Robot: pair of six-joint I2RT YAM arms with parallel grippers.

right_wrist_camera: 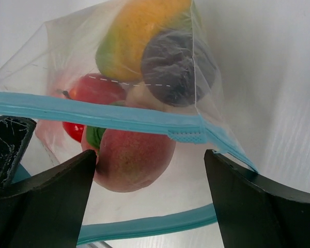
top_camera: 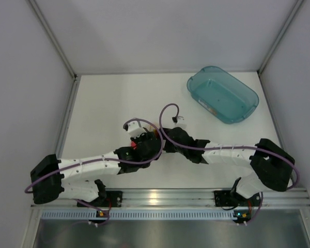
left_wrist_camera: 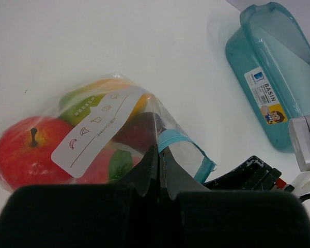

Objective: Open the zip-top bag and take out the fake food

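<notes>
Zip-top bag point(left_wrist_camera: 104, 126) in left end effector point(left_wrist_camera: 158, 157).

On my left wrist feed I can read "BASIN" on a white sticker point(left_wrist_camera: 267, 96) on the outer wall of the teal translucent plastic tub point(left_wrist_camera: 243, 57). The white label point(left_wrist_camera: 95, 132) on the clear crinkly plastic zip-top bag point(left_wrist_camera: 183, 150) shows small fruit outlines; its fine print is too small for me to read.

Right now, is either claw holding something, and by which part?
The left claw is shut on the zip-top bag, pinching its edge by the teal zip strip. The right claw is open, gripping nothing.
</notes>
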